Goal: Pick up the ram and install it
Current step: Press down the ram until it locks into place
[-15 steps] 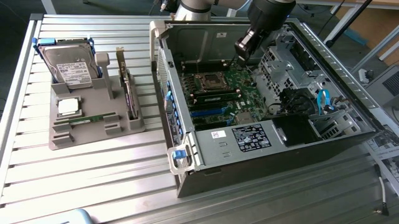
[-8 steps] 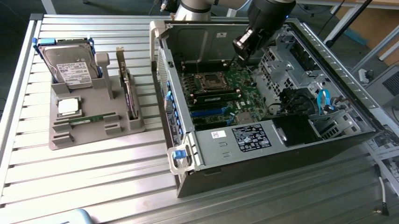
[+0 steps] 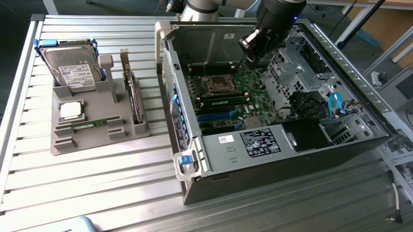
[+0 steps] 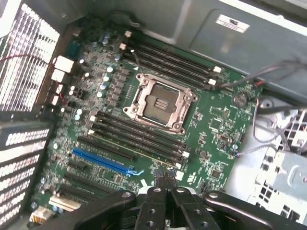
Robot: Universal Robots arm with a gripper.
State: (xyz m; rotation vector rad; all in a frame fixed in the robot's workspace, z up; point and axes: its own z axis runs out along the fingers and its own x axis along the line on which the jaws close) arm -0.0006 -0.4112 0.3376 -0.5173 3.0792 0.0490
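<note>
Your tool [image 4: 165, 184] is pinched shut with nothing in it, hovering inside the open computer case [image 3: 193, 159] over the memory slots [image 4: 139, 136]. The ram [image 3: 86, 124] lies well away on the grey holder [image 3: 96, 140]; align squarely above it first.

Even daylight, glare on the ribbed table [image 3: 96, 193] (case interior shadowed); wrist view soft, slightly hazy

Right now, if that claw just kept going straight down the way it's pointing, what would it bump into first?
Probably the motherboard: the shut gripper points into the open computer case, near the memory slots beside the processor socket. Depth is hard to judge.
</note>
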